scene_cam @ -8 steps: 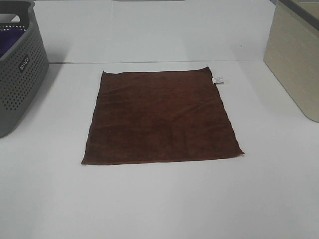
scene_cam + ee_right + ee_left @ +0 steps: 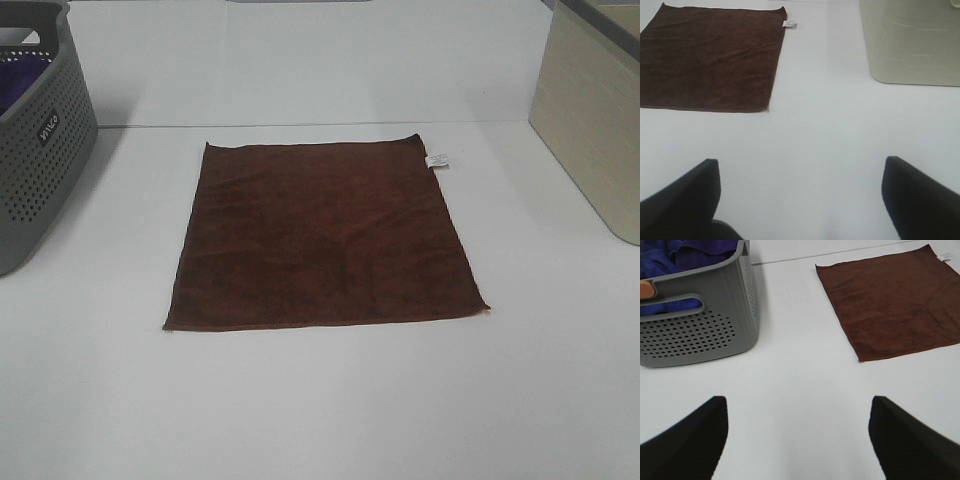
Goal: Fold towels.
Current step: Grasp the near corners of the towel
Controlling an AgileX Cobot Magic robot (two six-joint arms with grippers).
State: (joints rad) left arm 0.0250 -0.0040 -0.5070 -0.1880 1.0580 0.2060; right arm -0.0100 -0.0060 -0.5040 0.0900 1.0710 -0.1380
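A dark reddish-brown towel lies flat and fully spread on the white table, with a small white tag at its far right corner. Neither arm shows in the exterior high view. The left wrist view shows the towel well ahead of my left gripper, whose black fingers stand wide apart over bare table. My right gripper is likewise open with nothing between its fingers, and the towel lies well ahead of it and off to one side.
A grey perforated basket holding purple cloth stands at the table's far left. A beige bin stands at the far right. White table surface surrounds the towel.
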